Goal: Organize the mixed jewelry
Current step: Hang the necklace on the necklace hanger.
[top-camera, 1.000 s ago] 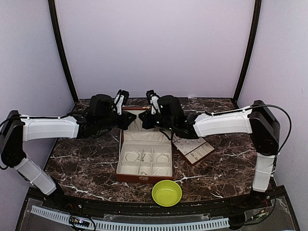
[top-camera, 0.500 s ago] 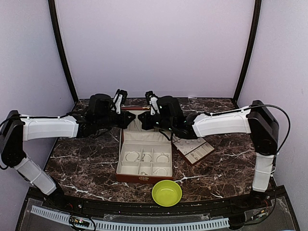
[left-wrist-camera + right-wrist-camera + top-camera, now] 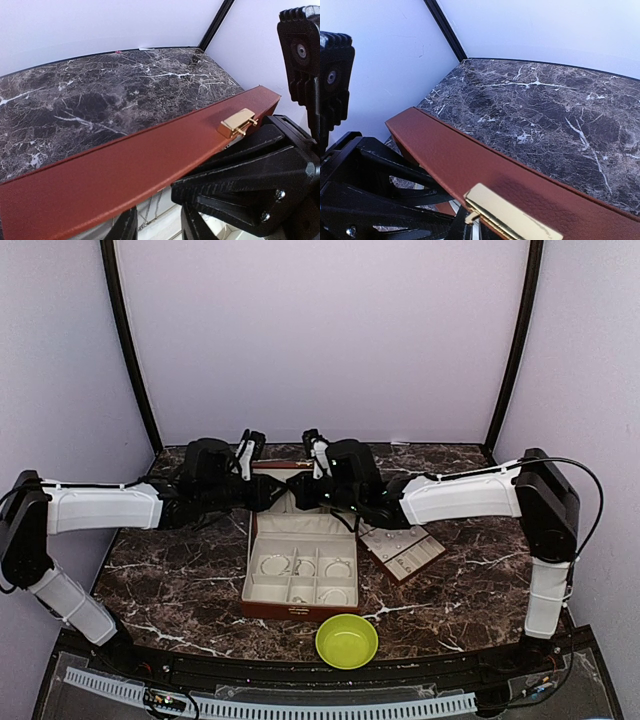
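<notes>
I have both arms reaching to the back of the red-brown hinged jewelry box with cream lining (image 3: 300, 612), whose lid (image 3: 125, 165) stands raised. My left gripper (image 3: 262, 492) and right gripper (image 3: 303, 490) sit close together at the lid's top edge, beside the gold clasp (image 3: 237, 121). From the wrist views I cannot tell how wide either one's jaws stand, or whether they grip the lid. The thin silvery wire hoops (image 3: 275, 565) lie in the box's compartments. The flat cream-padded tray (image 3: 402, 548) lies just right of the box, and the round lime-green bowl (image 3: 347, 640) sits near its front.
</notes>
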Controlling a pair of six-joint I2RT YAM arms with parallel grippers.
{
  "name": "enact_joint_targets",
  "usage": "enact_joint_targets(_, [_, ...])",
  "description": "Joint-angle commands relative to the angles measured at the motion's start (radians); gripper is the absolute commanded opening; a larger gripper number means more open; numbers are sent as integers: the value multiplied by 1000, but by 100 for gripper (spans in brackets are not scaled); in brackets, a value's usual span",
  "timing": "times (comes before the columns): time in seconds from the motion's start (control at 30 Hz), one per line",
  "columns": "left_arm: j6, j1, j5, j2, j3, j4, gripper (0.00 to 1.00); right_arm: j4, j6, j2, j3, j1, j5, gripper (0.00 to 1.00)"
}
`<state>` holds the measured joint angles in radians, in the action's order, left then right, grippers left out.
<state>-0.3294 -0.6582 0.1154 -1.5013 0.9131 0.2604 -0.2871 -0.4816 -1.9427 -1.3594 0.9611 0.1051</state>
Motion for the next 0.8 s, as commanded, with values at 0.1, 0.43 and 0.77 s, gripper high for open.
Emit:
enact_joint_targets(0.1, [6, 5, 18, 88, -39, 17, 36, -29, -7, 69, 32, -8, 13, 11])
enact_joint_targets(0.43, [9, 6, 8, 232, -120, -10, 45, -57, -21, 151, 102, -7, -43, 19])
enact_joint_targets(0.77, [42, 9, -85, 384, -152, -117, 53, -50, -20, 310, 217, -9, -257, 36])
